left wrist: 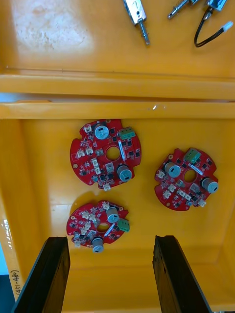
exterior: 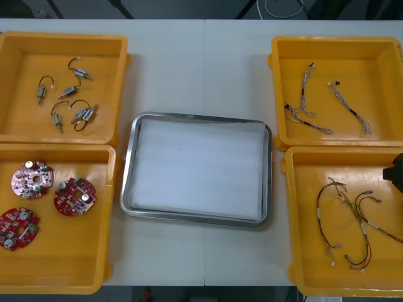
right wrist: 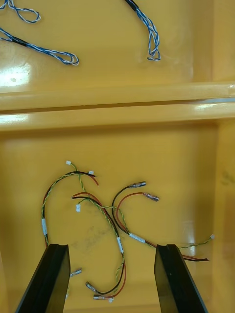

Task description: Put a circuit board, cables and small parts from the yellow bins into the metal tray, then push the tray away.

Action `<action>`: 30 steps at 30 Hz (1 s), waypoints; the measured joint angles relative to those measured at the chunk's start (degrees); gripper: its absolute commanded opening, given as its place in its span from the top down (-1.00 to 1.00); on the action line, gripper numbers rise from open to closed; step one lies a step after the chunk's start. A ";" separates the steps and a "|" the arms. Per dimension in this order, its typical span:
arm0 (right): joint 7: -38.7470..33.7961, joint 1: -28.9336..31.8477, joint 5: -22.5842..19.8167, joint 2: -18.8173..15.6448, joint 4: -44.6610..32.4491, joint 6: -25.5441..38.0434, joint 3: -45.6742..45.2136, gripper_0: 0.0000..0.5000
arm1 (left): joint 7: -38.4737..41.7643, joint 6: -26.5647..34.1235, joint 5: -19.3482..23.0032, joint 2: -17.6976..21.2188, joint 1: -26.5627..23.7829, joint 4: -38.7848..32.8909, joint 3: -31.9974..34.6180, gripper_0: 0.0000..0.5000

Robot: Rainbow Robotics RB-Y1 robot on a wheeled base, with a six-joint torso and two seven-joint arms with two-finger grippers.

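Yellow bins (exterior: pixel 94 258) are glossy plastic — metal tray (exterior: pixel 130 170) shiny-rimmed, matt inside.

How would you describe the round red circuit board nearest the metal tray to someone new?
Find the metal tray at mid-table, then the yellow bin at its near left, under the open left gripper. The wanted round red circuit board lies on the bin's tray side; its two neighbours lie closer to the outer wall.

- Four yellow bins (exterior: pixel 63 36) stood on the worktop (exterior: pixel 201 63), two at each side.
- One metal tray (exterior: pixel 129 163) lay between them.
- There were three round red circuit boards (exterior: pixel 75 196).
- There were five, possibly six, small metal parts (exterior: pixel 83 113).
- There were three twisted blue and white cables (exterior: pixel 349 106).
- Several red and yellow cables (right wrist: pixel 119 243) lay tangled; their exact number could not be told.
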 measured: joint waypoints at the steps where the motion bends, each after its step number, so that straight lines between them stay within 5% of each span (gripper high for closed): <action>1: 0.00 0.00 0.00 0.00 0.00 0.00 0.00 -1.00 | 0.00 0.00 0.00 0.00 0.25 0.00 0.00 -1.00; 8: 0.00 1.61 -0.54 -0.02 -0.28 0.00 0.00 -1.00 | 0.00 -0.48 -0.01 0.00 1.93 0.00 0.00 -1.00; 18: 0.04 12.18 -4.82 -2.36 -0.45 -0.76 0.00 -1.00 | -0.01 -10.50 -0.02 0.01 9.22 -0.58 -1.45 -1.00; 30: 14.92 23.27 -6.27 -6.92 0.08 -19.88 1.30 -1.00 | -0.01 -20.45 -0.37 0.02 16.49 -1.49 -6.51 -1.00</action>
